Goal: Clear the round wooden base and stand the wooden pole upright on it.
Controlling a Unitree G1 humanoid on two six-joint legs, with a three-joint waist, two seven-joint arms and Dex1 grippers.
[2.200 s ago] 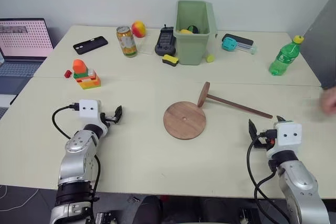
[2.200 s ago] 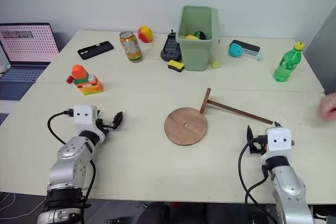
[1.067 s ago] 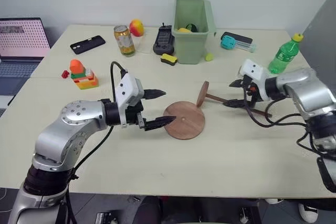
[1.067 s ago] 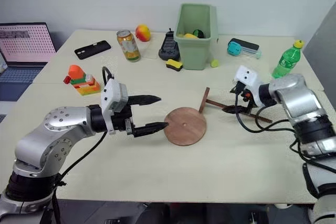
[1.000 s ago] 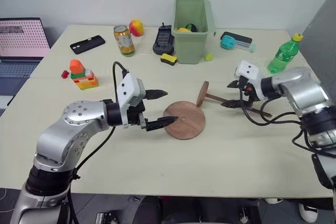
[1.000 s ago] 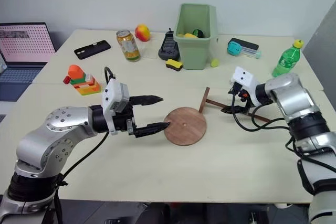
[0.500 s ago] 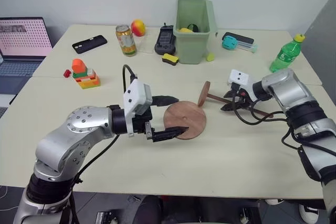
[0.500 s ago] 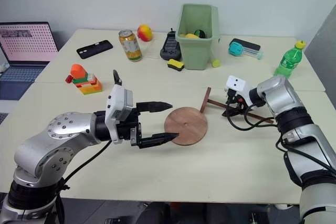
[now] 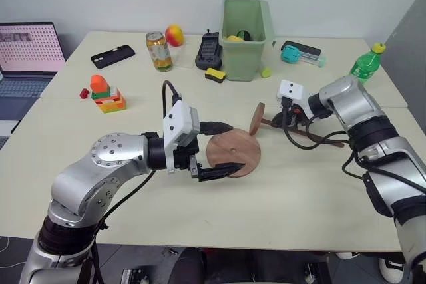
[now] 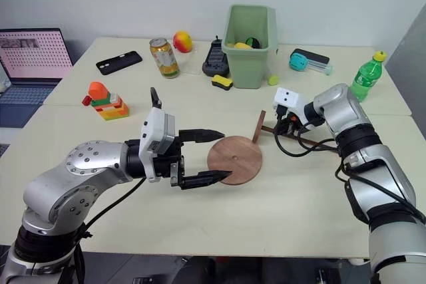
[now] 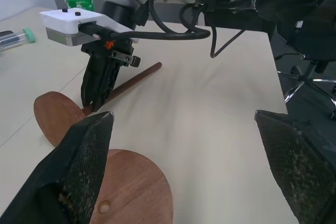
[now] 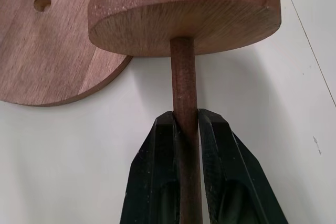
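The wooden pole [image 9: 296,130] lies on the table [image 9: 200,211], its small fixed disc [image 12: 184,11] tipped up on edge right beside the far right rim of the round wooden base [image 9: 233,153]. The rod runs from that disc away toward the robot's right. The right gripper [image 12: 185,129] comes down onto the rod close behind the disc, and its two black fingers [image 12: 157,182] press against the rod from either side, pinching it. The left wrist view shows the same clamp, with the fingers meeting the rod just short of the small disc.

The base lies flat near the table's middle, its centre hole [image 12: 42,3] uncovered and nothing resting on it. From the head views the small disc appears to touch or overlap the base's rim, though that contact is hard to judge.

The left gripper [image 10: 206,157] hovers level at the near left side of the base, pointing toward it. Its fingers [image 11: 79,171] are spread wide, one above the base's left edge and the other just off its near rim, gripping nothing.

Farther back stand a green bin [image 9: 243,38], a can [image 9: 160,51] and a green bottle [image 9: 363,64].
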